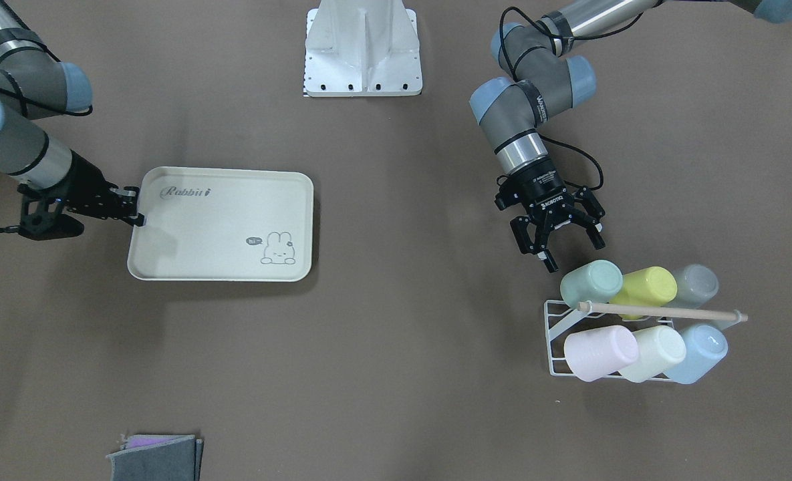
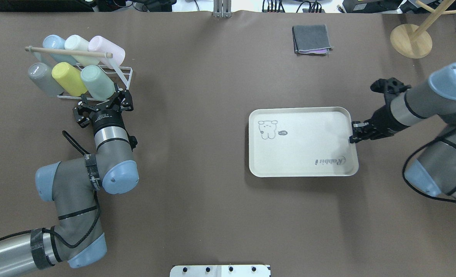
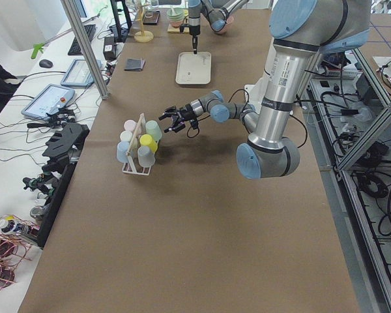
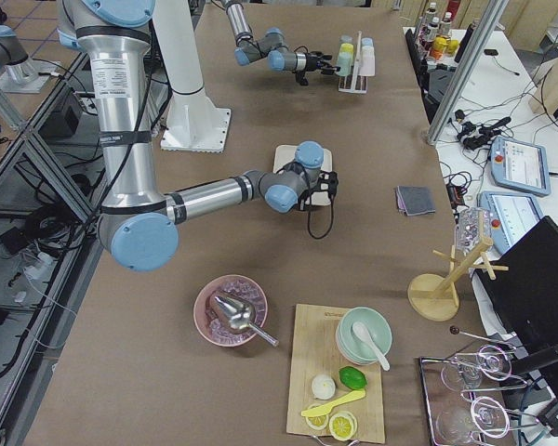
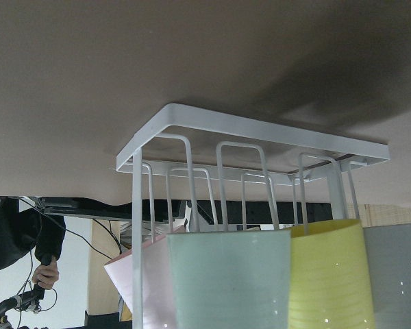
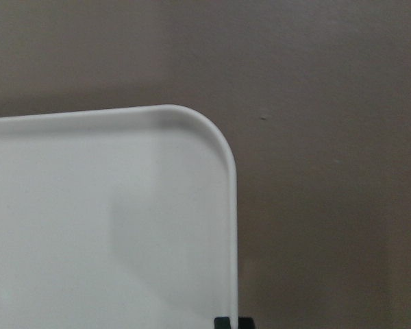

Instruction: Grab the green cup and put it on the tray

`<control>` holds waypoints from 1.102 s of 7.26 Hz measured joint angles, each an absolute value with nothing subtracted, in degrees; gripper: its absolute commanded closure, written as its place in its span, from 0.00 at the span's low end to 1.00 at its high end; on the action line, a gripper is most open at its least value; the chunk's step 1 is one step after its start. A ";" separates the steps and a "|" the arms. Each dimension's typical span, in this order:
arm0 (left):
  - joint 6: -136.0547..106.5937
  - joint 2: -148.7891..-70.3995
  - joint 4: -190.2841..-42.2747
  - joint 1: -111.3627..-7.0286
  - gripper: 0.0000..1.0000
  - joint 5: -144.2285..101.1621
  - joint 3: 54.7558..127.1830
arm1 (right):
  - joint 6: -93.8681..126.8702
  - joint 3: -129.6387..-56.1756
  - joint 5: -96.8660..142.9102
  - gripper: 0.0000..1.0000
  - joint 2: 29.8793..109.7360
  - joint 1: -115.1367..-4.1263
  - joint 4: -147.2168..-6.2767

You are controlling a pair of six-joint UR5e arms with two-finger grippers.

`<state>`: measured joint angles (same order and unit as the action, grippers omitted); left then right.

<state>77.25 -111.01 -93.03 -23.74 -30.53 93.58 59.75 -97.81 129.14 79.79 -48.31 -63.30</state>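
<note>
1. Front-facing view: the green cup (image 1: 591, 282) leans on the white wire rack (image 1: 555, 334), in the rack's row nearer the robot, at the end toward the middle of the surface (image 1: 402, 300). The left gripper (image 1: 573, 250) hangs just beside that end of the rack, its jaws spread wide and holding nothing.
2. Overhead view: the yellow-green cup (image 2: 69, 79) sits close against the green cup's side, so I judge that the jaw going in there has little room. The rack's wooden rod (image 2: 68, 52) crosses behind this row. The tray (image 2: 303, 111) is well apart from the rack, with the right gripper (image 2: 353, 132) at its short rim, the rim farthest from the rack.
3. Side views: the left arm reaches low toward the rack, and the cup leans toward it. Both pictures are too small to add more.
4. Left wrist view: the green cup fills the lower middle, roughly centred, with the rack's base beyond it. The step in hand looks like the final approach. To do it well:
   - Keep the cup centred and straddle its body.
   - Slip one jaw between it and the yellow-green neighbour without nudging either.
   - Close gently on the thin plastic.
   - Draw the cup off along its slant, not sideways, so the light rack is not dragged.
5. Right wrist view: the tray's rim runs down to dark fingertips (image 6: 222, 322) at the bottom edge. The jaws look closed on that rim, carrying the tray along.
</note>
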 measured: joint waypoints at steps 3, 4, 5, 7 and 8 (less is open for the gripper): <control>77.53 -110.95 -96.36 -25.03 0.01 -30.45 90.29 | 62.98 -98.00 121.49 1.00 65.54 -40.92 -75.46; 77.57 -110.97 -96.49 -25.18 0.01 -29.98 90.01 | 65.06 -97.76 119.20 1.00 62.94 -38.62 -76.12; 77.87 -111.05 -96.53 -25.23 0.01 -28.86 89.38 | 66.21 -97.10 118.01 1.00 60.87 -37.44 -76.38; 78.72 -111.32 -96.58 -25.35 0.01 -27.63 88.31 | 66.79 -93.38 117.21 1.00 56.51 -36.81 -76.47; 78.90 -111.77 -96.59 -25.41 0.01 -27.49 87.90 | 66.80 -91.90 116.99 1.00 55.28 -36.78 -76.33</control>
<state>78.90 -111.77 -96.59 -25.41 -27.49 87.90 66.80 -91.90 116.99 55.28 -36.78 -76.33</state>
